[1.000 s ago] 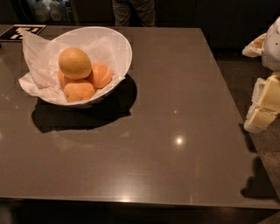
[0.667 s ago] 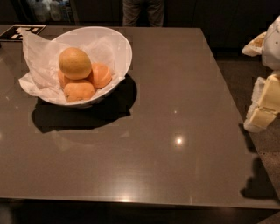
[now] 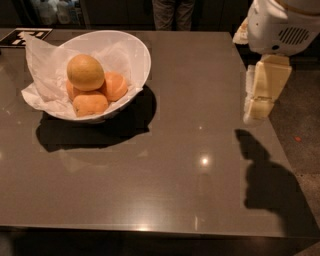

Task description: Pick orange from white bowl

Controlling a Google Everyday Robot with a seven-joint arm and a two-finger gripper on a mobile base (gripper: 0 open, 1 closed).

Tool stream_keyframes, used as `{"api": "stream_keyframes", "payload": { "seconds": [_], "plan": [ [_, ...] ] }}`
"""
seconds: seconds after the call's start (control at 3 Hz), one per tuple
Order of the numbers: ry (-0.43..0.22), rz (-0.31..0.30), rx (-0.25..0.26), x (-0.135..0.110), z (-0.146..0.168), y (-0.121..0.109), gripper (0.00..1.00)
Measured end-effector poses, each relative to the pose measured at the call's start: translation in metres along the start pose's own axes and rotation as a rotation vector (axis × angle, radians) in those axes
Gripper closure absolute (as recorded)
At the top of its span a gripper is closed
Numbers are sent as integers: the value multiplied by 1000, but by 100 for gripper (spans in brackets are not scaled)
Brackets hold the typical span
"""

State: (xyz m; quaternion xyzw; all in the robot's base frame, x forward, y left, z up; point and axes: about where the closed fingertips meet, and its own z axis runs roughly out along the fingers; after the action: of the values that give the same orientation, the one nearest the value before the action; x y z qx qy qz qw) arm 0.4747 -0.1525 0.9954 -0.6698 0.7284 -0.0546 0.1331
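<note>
Orange: large, round, dull yellow-orange orange (image 3: 85,72) with matte dimpled skin, lying on top of the pile in the bowl, toward the bowl's 10 o'clock side.
Bowl: wide, glossy white bowl (image 3: 143,54) with a slanted rim, standing at 10 o'clock on the table, lined with crumpled white tissue paper (image 3: 38,56) that spills over the rim at 9 o'clock.
Other fruit: smaller deep-orange fruits (image 3: 115,86) tucked under and beside the orange, from its 4 to its 7 o'clock, touching it.
End effector: cream-coloured, blocky end effector (image 3: 257,102) at 3 o'clock, hanging over the table's right edge, pointing down, well apart from the bowl; fully open, with nothing in its hold.
Housing: white rounded robot housing (image 3: 282,25) with vent slots at 2 o'clock, directly above the end effector.
Table: dark grey, glossy table (image 3: 180,190); arm shadow (image 3: 270,185) at 4 o'clock.
Background: standing person's legs (image 3: 172,12) at 12 o'clock; black-and-white marker tag (image 3: 25,36) at 11 o'clock.
</note>
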Motion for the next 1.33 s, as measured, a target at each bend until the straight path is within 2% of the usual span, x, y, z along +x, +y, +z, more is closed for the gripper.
{"api": "stream_keyframes", "payload": {
  "seconds": [0.33, 0.67, 1.0, 1.33],
  "plan": [
    [-1, 0, 1, 0, 0, 0, 0],
    [-55, -12, 27, -30, -5, -22, 0],
    [-103, -24, 18, -73, -4, -53, 0],
    [-115, -70, 20, -125, -1, -76, 0]
  ]
}}
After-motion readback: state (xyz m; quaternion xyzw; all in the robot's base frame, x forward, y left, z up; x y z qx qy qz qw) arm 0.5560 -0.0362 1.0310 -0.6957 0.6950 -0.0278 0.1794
